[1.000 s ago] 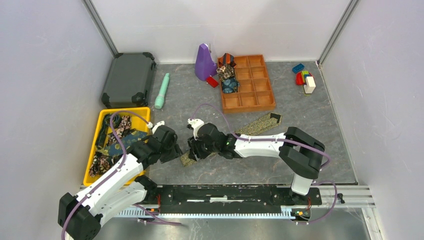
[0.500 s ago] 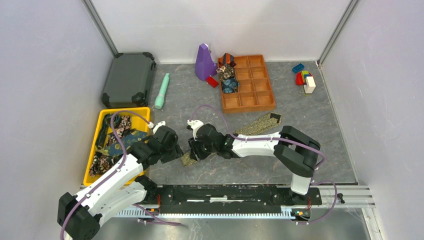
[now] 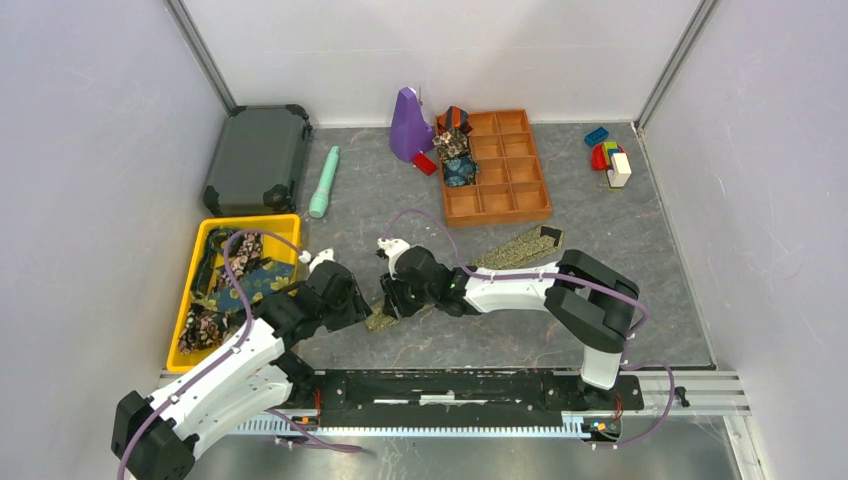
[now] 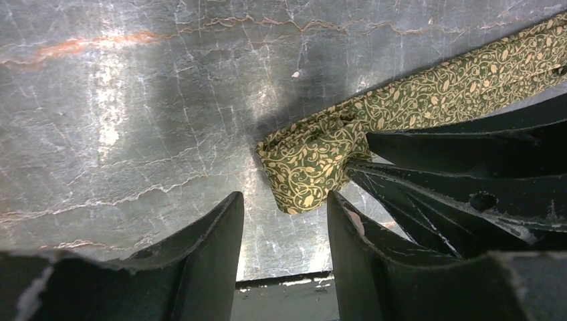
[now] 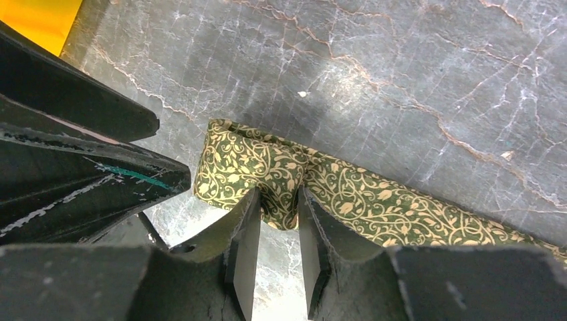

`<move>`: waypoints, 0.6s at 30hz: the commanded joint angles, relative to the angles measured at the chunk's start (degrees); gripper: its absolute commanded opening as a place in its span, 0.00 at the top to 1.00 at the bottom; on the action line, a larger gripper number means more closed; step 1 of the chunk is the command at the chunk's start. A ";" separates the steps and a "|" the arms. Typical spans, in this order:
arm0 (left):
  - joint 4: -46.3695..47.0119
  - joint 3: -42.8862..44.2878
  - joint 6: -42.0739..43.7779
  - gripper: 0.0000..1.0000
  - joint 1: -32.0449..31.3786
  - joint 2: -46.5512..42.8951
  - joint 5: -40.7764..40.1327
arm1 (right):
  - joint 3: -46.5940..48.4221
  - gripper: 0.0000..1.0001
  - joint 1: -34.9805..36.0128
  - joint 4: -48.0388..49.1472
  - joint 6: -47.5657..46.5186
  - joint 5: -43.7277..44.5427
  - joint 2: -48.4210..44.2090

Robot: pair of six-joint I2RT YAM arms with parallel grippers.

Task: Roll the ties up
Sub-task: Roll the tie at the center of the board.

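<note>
An olive-gold patterned tie lies as a diagonal strip on the grey table, its near end folded over into a small loop. My right gripper is shut on that folded end, with a hump of fabric bunched between its fingertips. My left gripper stands open just short of the loop, touching nothing. In the top view both grippers meet at the tie's near end, the left gripper beside the right gripper. Rolled ties sit in the tray's left compartments.
A yellow bin at the left holds several loose ties. At the back stand the orange-brown compartment tray, a purple object, a teal cylinder and a dark case. Toy blocks sit at the back right.
The right gripper's jaws have narrowed onto the tie's folded end. The left gripper has barely moved.
</note>
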 commanded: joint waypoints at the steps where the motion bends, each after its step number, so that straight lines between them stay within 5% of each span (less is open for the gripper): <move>1: 5.71 -1.89 -2.10 0.45 -0.56 -0.99 1.29 | -0.97 0.68 -0.75 2.34 -0.42 0.53 1.08; 18: 16.84 -10.95 -9.23 0.45 -1.77 -3.70 0.15 | -2.75 0.70 -1.67 4.54 0.11 -0.79 4.33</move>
